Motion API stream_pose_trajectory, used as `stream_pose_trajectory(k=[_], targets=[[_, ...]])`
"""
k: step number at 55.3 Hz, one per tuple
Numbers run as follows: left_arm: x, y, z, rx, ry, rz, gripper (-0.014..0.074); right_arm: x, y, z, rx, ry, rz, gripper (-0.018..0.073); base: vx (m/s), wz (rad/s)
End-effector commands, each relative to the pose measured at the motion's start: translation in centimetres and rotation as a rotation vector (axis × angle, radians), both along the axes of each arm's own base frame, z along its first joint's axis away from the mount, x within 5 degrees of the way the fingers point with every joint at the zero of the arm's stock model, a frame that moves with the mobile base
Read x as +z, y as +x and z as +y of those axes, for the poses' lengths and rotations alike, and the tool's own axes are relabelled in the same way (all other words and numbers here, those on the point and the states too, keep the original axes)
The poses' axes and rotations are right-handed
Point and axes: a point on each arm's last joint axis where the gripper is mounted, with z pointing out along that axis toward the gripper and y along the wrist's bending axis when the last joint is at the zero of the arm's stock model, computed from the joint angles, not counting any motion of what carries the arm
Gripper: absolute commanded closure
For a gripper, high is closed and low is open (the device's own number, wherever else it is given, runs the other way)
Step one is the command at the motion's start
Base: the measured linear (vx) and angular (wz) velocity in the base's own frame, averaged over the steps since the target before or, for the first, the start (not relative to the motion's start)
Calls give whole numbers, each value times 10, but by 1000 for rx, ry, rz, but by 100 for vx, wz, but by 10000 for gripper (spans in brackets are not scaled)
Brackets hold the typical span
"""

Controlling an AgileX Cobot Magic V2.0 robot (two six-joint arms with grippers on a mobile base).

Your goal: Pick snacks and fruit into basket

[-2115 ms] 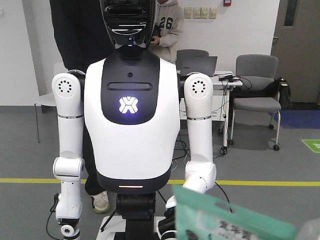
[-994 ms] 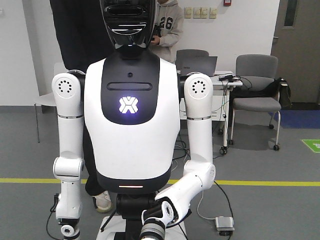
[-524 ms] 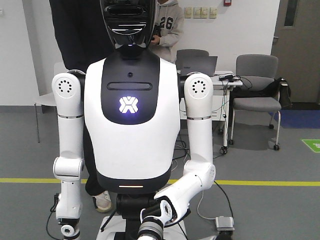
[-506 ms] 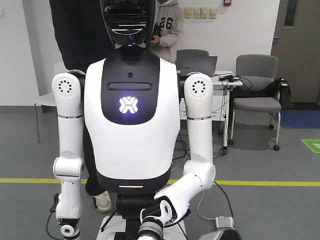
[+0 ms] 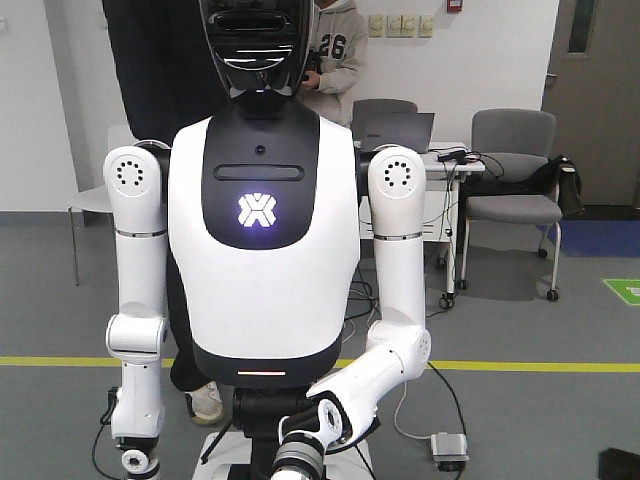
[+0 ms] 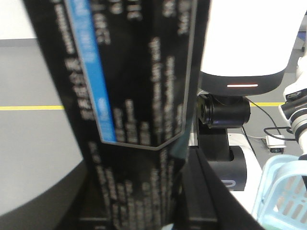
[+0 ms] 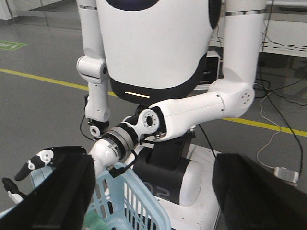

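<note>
In the left wrist view a black printed snack pouch (image 6: 139,96) with a blue stripe and white text fills the frame, upright between the jaws of my left gripper (image 6: 148,211), which is shut on it. The light blue basket (image 6: 283,191) is at the lower right, beside the pouch. In the right wrist view my right gripper (image 7: 153,196) is open wide above the basket (image 7: 144,201), nothing between its black fingers (image 7: 53,191). A mint-green patch (image 7: 103,221) shows inside the basket. No fruit is in view.
A white humanoid robot (image 5: 262,230) stands facing me; its forearm (image 7: 187,112) reaches down to the basket's far rim. Grey floor with a yellow line (image 5: 520,366), chairs and a desk lie behind. A dark corner (image 5: 620,465) shows at the front view's lower right.
The mint-green pouch that stood at the bottom of the front view two seconds ago has dropped out of it. The humanoid's forearm has swung into view and shifted slightly since.
</note>
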Motion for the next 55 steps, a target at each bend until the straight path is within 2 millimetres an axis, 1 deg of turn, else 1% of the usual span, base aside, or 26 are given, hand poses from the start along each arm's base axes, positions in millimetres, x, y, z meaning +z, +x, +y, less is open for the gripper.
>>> stream_pose_trajectory(k=[1,6,22,29,34,40,44,48,55], targets=[[20,0,-2,-28,12,-130,595,16,-7,-12,-66,2,-115,3,0,0],[21,1,-2,-29,11,-135,595,15,-11,-16,-82,-12,-127,3,0,0],[21,1,-2,-30,7,-133,595,14,-11,-16,-84,-14,-122,3,0,0],[18,3,-6,-53,-82,-108,595,14,-11,-16,-82,-20,-124,3,0,0],[18,10,-14,-112,-177,-94,595,14,-11,-16,-75,-57,-138,3,0,0],[20,24,-24,-190,-231,-106,595,14,-11,-16,-66,-99,-154,3,0,0],[19,35,-30,-244,-222,-98,595,14,-11,-16,-62,-118,-161,3,0,0],[14,45,-41,-326,-180,-41,595,14,-11,-16,-59,-130,-165,3,0,0],[5,55,-61,-476,-162,31,595,14,-11,-16,-59,-130,-165,3,0,0]])
